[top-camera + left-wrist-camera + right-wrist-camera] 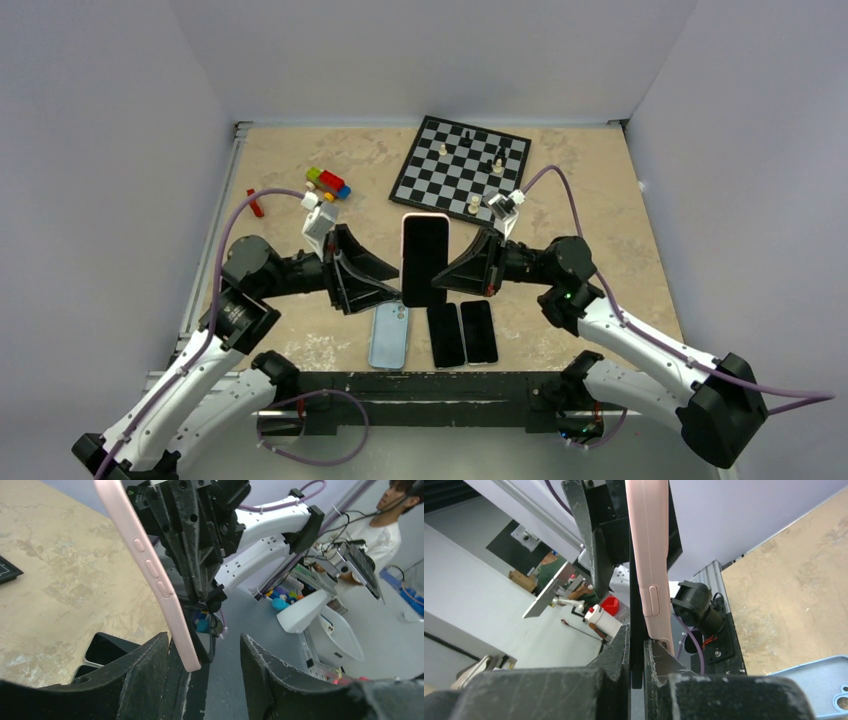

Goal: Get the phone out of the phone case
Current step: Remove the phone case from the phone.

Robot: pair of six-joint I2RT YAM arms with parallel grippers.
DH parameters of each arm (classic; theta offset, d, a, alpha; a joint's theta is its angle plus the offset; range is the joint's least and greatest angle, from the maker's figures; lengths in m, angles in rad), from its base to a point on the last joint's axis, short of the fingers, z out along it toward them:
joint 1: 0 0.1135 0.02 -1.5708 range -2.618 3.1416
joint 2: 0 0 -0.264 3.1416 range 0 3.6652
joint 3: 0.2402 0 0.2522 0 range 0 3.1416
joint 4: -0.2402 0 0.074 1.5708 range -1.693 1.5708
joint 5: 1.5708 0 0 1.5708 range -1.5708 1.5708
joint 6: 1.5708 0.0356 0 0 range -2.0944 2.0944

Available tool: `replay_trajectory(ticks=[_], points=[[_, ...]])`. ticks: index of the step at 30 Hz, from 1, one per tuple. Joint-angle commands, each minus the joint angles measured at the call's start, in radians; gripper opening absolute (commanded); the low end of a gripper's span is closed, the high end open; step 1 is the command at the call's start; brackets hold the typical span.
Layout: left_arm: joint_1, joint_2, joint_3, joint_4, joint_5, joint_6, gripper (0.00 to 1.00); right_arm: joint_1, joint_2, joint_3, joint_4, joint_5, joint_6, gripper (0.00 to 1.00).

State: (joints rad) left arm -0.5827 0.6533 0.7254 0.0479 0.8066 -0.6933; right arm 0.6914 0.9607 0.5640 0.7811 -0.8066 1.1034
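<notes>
**A:** Where is the phone (pixel 425 262), taking the chessboard (pixel 460 165) as the mark?

**B:** Just on the near side of it and lifted off the table. Its screen faces the top camera and its long axis points at the chessboard. The pink case (pixel 150 570) is on it; how firmly it is seated cannot be told.

**A:** And the grippers?

**B:** One is at each long side, at the end away from the chessboard. The right gripper (pixel 638 650) is clamped tight on the phone's dark edge, with the case lip just beside one finger. The left gripper (pixel 205 645) has its jaws apart around the case's side rail and grips nothing.

**A:** Which arm is better placed?

**B:** Probably the left. The rail already lies between its fingers, so it could close there and peel the case sideways, across the long axis, while the right holds the phone.
</notes>
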Motion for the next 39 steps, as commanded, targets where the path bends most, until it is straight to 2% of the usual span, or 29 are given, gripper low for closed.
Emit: replay_trajectory(ticks=[1, 4, 13, 20, 27, 31, 39], points=[[0.006, 0.024, 0.071, -0.041, 0.127, 0.087, 0.56, -0.003, -0.015, 0.022, 0.094, -0.055, -0.014, 0.00], [0.007, 0.039, 0.075, -0.045, 0.134, 0.096, 0.49, -0.003, -0.011, 0.022, 0.126, -0.066, 0.006, 0.00], [0.007, 0.111, 0.080, -0.035, 0.170, 0.079, 0.49, -0.003, -0.004, 0.029, 0.137, -0.073, 0.015, 0.00], [0.006, 0.122, 0.068, -0.001, 0.233, 0.086, 0.38, -0.004, 0.005, 0.033, 0.159, -0.084, 0.028, 0.00], [0.007, 0.114, 0.046, 0.034, 0.328, 0.096, 0.45, -0.004, 0.037, 0.015, 0.248, -0.106, 0.065, 0.00], [0.006, 0.113, 0.052, -0.013, 0.308, 0.135, 0.47, -0.003, 0.041, 0.013, 0.260, -0.113, 0.068, 0.00], [0.007, 0.140, 0.060, -0.031, 0.282, 0.156, 0.37, -0.003, 0.046, 0.008, 0.299, -0.123, 0.084, 0.00]])
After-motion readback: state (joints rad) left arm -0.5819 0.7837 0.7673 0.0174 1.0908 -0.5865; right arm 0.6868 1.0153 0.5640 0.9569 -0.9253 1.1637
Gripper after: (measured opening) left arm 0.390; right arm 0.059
